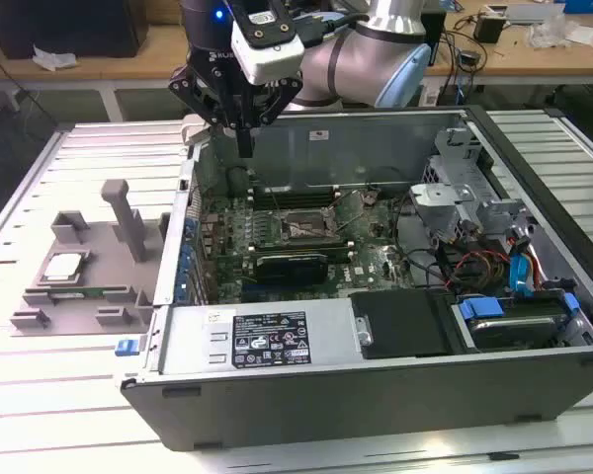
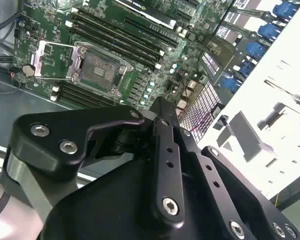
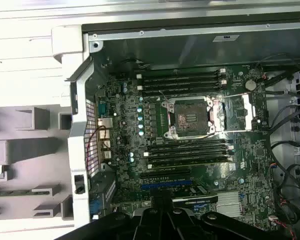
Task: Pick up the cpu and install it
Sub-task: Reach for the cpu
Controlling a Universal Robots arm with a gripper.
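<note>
1. Outside the computer case (image 1: pixel 376 395), on the grey tray (image 1: pixel 104 272) at the exterior view's left, the cpu (image 1: pixel 62 267) lies flat with its silver top up
2. Just beside it on the same tray, on the side nearer the camera, lies a long green memory stick (image 1: pixel 84 291)
3. Well apart from the cpu, the gripper (image 1: pixel 245 148) hangs above the case's far corner on the tray side, with its fingers closed together and nothing between them
4. Inside the case, the motherboard (image 1: pixel 277 222) carries the socket (image 1: pixel 304 229), which lies open; the second wrist view shows its metal lid (image 2: pixel 49 59) swung back
5. Black memory slots (image 3: pixel 182 80) run along both sides of the socket
</note>
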